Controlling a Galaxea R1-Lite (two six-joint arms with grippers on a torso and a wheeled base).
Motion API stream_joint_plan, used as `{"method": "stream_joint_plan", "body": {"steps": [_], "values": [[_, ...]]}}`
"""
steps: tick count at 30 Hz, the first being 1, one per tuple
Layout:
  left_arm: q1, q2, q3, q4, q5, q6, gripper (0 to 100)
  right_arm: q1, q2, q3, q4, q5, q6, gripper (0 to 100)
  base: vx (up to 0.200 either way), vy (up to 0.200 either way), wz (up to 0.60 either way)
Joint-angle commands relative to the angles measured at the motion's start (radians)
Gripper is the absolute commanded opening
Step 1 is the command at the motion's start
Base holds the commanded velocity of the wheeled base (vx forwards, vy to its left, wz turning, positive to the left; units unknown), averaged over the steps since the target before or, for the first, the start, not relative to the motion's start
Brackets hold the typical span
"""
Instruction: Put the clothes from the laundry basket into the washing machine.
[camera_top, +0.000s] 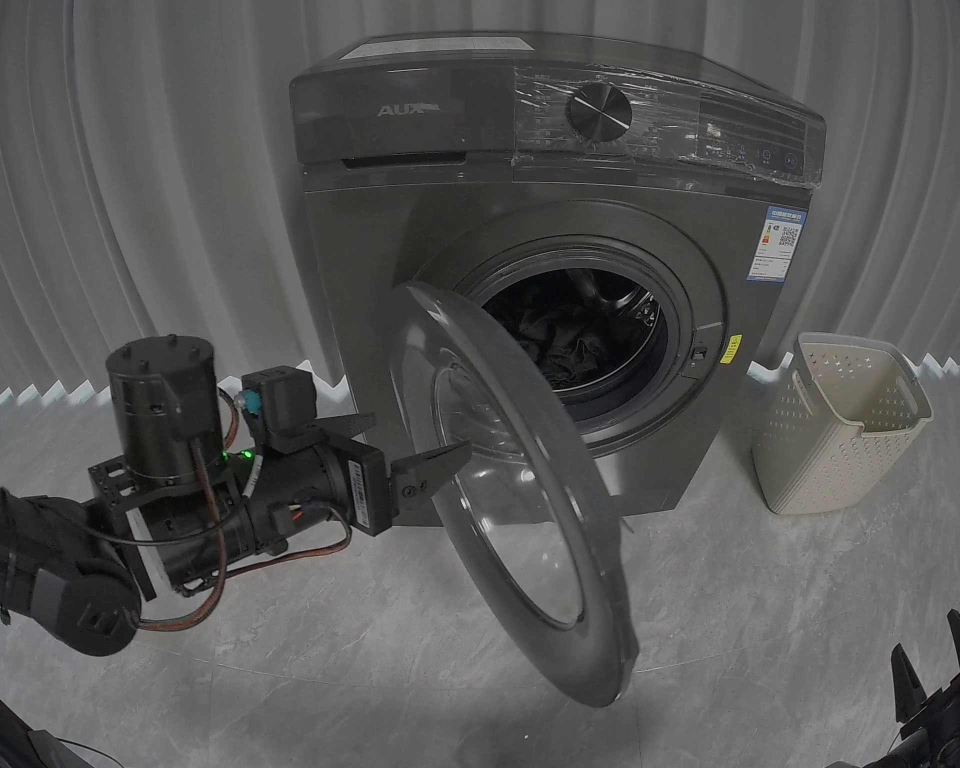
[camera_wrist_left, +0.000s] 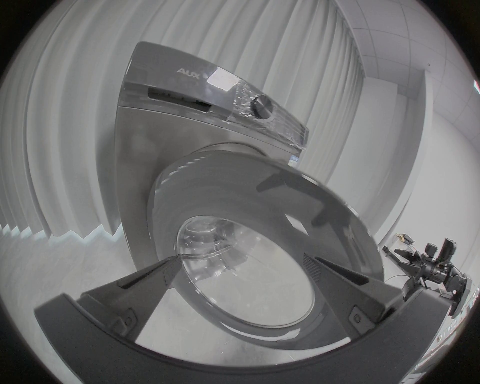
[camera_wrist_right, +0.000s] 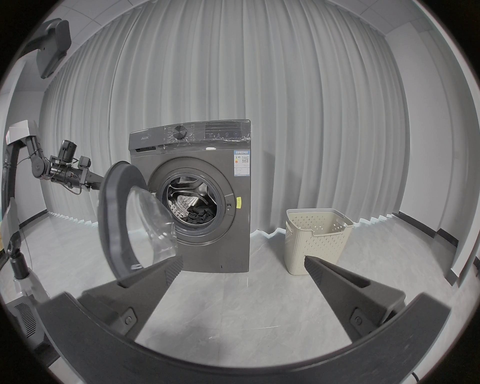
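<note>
The floor is pale grey marbled tile (camera_top: 300, 640), and a pale pleated curtain (camera_top: 150, 150) hangs to the floor across the far wall. A dark grey front-loading washing machine (camera_top: 420, 200) stands against the curtain. Its round door with a clear bulging glass window (camera_top: 520, 500) is swung wide open toward the near left. Inside the steel drum lies a crumpled heap of dark clothes (camera_top: 570, 345), low in the opening. Just right of the machine, on the floor and apart from it, stands a cream perforated plastic laundry basket (camera_top: 850, 430) with cut-out handles. Clear plastic film (camera_top: 660, 120) covers the control panel around a round black dial (camera_top: 598, 108). Pale lettering sits on the drawer front at the upper left, a white sticker (camera_top: 440, 47) lies on the top, a blue-and-white label with small print (camera_top: 775, 243) is stuck on the upper right of the front, and a small yellow tag (camera_top: 732, 348) sits beside the door latch. The left gripper (camera_top: 420, 435) is at the open door's outer face with its fingers spread; I cannot tell whether they touch it. The right gripper (camera_wrist_right: 241, 260) hangs low at the near right, fingers wide apart and holding nothing, well away from the machine.
</note>
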Motion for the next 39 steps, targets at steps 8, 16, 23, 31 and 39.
{"method": "stream_joint_plan", "body": {"steps": [8,16,23,31,39], "values": [[-0.030,0.103,-0.007,-0.087,0.015,-0.001,0,0.001,-0.016,0.018,0.000,0.000,0.000,100,0.000,0.000,0.00],[-0.037,0.205,-0.156,-0.128,0.018,-0.039,0,0.001,-0.016,0.018,0.000,0.000,0.000,100,0.000,0.000,0.00],[-0.036,0.336,-0.304,-0.213,0.071,-0.114,0,0.001,-0.016,0.018,0.000,0.000,0.000,100,0.000,0.000,0.00],[-0.051,0.334,-0.268,-0.228,0.094,-0.117,0,0.001,-0.016,0.018,0.000,0.000,0.000,100,0.000,0.000,0.00],[-0.060,0.235,-0.159,-0.230,0.104,-0.111,0,0.001,-0.016,0.018,0.000,0.000,0.000,100,0.000,0.000,0.00]]}}
